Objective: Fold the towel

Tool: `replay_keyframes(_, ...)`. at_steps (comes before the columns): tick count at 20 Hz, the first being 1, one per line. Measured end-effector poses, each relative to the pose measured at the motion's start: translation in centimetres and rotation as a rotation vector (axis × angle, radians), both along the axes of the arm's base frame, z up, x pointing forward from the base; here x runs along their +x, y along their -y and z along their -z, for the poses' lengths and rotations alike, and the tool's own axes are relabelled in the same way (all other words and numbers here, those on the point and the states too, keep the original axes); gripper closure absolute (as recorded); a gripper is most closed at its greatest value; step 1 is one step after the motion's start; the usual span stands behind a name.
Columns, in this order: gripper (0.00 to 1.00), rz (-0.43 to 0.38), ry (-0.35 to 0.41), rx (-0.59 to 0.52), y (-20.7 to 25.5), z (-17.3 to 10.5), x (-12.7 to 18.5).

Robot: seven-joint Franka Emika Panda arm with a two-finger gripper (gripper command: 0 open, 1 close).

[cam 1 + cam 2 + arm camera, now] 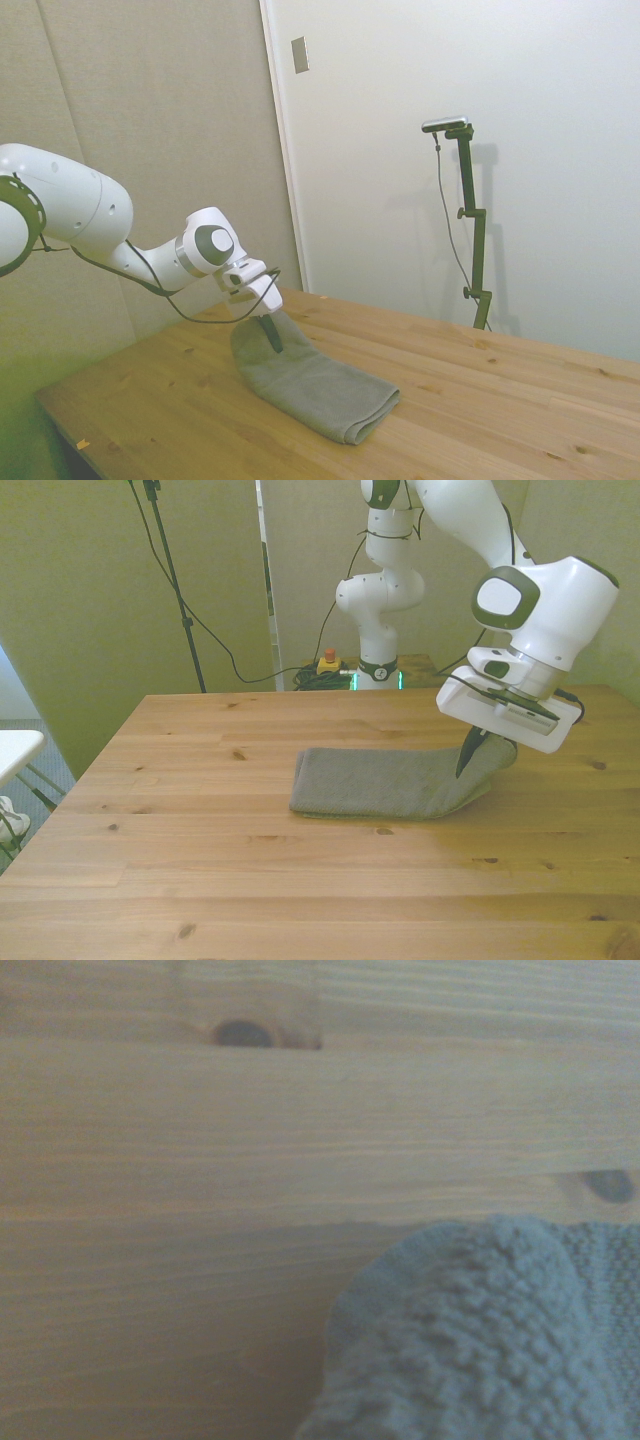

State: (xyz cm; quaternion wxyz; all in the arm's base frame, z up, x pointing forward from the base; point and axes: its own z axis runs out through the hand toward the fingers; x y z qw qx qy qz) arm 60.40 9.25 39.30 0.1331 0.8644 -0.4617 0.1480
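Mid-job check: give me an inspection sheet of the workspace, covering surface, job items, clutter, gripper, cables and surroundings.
Surface: wooden table, knotty planks, bare apart from the towel.
Job's things: towel, grey-olive, lying in layers; the end at the front view's right is lifted off the table.
Clutter: nothing seen.
Grippers: gripper shut on the towel's raised end, dark fingers pinching the cloth.
Cables: black cable looped along the arm; more cables behind the table's far edge.
Surroundings: plain walls; yellow box with a red button beside the robot's base.
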Motion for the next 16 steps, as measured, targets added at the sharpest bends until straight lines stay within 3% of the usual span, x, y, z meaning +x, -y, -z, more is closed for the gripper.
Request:
replay_keyframes(10, 1.00, 0.059, 0.070, 0.093, 6.9, -5.4, -0.8)
replay_keyframes(16, 1.00, 0.070, 0.125, 0.182, 9.4, -6.3, -1.8)
